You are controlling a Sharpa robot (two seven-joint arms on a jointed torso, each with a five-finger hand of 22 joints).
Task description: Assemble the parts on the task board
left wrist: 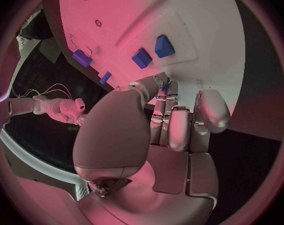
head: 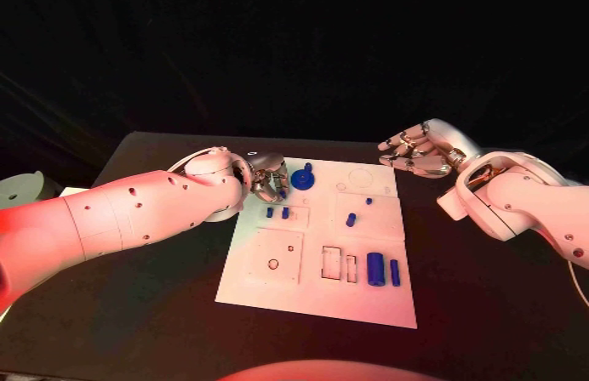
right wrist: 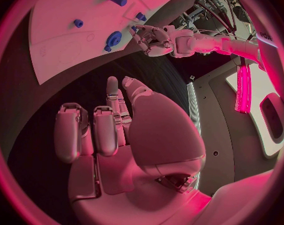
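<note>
The white task board (head: 313,292) lies in the middle of the black table. My left hand (head: 265,177) hovers over the board's far left corner, thumb and fingers drawn together on a small blue part (left wrist: 169,86) of which only a sliver shows. A blue disc part (head: 303,179) sits just beside it. Two small blue blocks (left wrist: 142,58) stand in the board ahead of the fingers. Two blue cylinders (head: 375,269) lie near the board's near right end. My right hand (head: 417,151) hangs off the board's far right corner, fingers curled in, holding nothing.
More small blue pieces (head: 351,219) stand mid-board, next to empty rectangular and round recesses (head: 333,262). A grey object (head: 19,187) sits at the table's left edge. Bare black table (head: 135,321) surrounds the board.
</note>
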